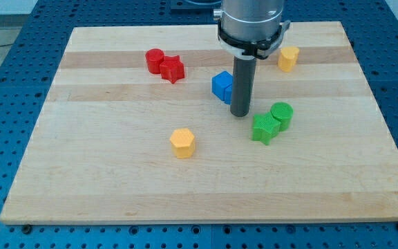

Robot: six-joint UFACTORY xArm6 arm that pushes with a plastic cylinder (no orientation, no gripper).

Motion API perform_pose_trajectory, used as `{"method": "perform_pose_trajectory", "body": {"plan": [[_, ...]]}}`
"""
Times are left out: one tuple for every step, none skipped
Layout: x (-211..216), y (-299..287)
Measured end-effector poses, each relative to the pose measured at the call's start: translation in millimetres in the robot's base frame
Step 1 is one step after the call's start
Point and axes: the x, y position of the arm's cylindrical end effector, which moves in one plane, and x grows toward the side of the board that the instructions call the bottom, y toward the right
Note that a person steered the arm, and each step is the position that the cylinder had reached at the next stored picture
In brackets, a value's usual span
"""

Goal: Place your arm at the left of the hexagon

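Observation:
A yellow hexagon block [182,142] lies on the wooden board [116,180], left of centre and toward the view's bottom. My tip [240,114] rests on the board up and to the right of the hexagon, well apart from it. The tip stands just below and right of a blue block [222,86] and just left of a green star-like block [264,128]. The rod hides part of the blue block's right side.
A green cylinder [281,115] touches the green star's upper right. A red cylinder [155,60] and a red star-like block [173,69] sit together at the upper left. A second yellow block [288,59] lies at the upper right.

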Motion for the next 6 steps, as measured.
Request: {"method": "perform_pose_trajectory", "body": {"plan": [[5, -25], [7, -74], [16, -114], [55, -134], [92, -134], [99, -120]]}}
